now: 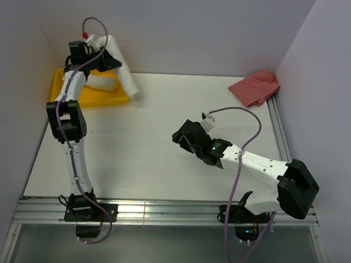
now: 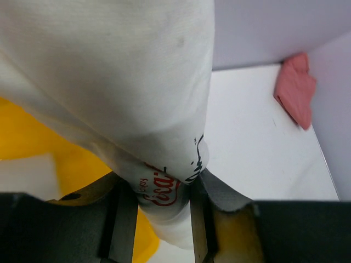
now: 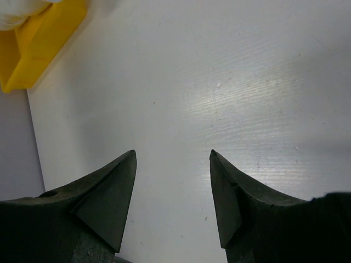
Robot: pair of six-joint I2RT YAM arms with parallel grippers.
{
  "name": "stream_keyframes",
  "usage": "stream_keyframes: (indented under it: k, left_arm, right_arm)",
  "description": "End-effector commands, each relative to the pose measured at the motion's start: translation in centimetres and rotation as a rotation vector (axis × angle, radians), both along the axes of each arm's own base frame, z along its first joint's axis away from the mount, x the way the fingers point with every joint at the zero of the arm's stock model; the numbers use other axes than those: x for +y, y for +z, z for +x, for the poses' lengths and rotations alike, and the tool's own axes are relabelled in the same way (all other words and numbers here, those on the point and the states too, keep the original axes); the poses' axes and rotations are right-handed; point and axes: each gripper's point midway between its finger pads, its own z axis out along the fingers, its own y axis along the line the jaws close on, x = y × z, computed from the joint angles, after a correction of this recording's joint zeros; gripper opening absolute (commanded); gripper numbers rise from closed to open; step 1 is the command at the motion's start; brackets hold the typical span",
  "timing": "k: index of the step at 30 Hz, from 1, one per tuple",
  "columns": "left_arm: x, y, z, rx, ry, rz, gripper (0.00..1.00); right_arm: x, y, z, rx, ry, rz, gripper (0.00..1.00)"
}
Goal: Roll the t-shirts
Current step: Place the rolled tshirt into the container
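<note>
Left fingers point(image 2: 118, 219) pinch the printed t-shirt point(image 2: 126, 82), its length hanging toward five o'clock from above. Right fingers point(image 3: 109, 203), spread, hover well apart.

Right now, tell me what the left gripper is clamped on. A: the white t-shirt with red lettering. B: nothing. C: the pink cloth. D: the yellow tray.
A: the left gripper pinches the white t-shirt near its red lettering, above the yellow tray; the pink cloth lies apart at the table's far corner.
</note>
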Motion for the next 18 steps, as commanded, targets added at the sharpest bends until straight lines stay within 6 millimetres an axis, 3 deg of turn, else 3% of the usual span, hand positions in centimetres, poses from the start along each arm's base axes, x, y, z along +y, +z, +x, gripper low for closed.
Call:
stream_keyframes:
  k: [1, 6, 9, 13, 18]
  left_arm:
    - [4.8, 3.0, 1.2, -0.106, 0.069, -0.066, 0.0]
    - [8.3, 1.7, 0.9, -0.103, 0.125, -0.049, 0.0]
    - [10.4, -0.4, 0.1, -0.072, 0.167, -0.045, 0.0]
    - [12.1, -1.6, -0.8, -0.081, 0.219, -0.039, 0.0]
    - [12.7, -3.1, -2.5, -0.077, 0.286, -0.027, 0.0]
  right_arm:
    - [-0.6, 0.4, 0.0, -0.025, -0.029, -0.007, 0.63]
    - [0.0, -0.2, 0.3, -0.011, -0.017, -0.02, 0.63]
    - [0.4, -0.7, 0.3, 0.0, -0.003, -0.03, 0.63]
    - [0.8, -1.2, 0.4, 0.006, 0.008, -0.027, 0.63]
    - [1.2, -1.8, 0.4, 0.018, 0.016, -0.032, 0.63]
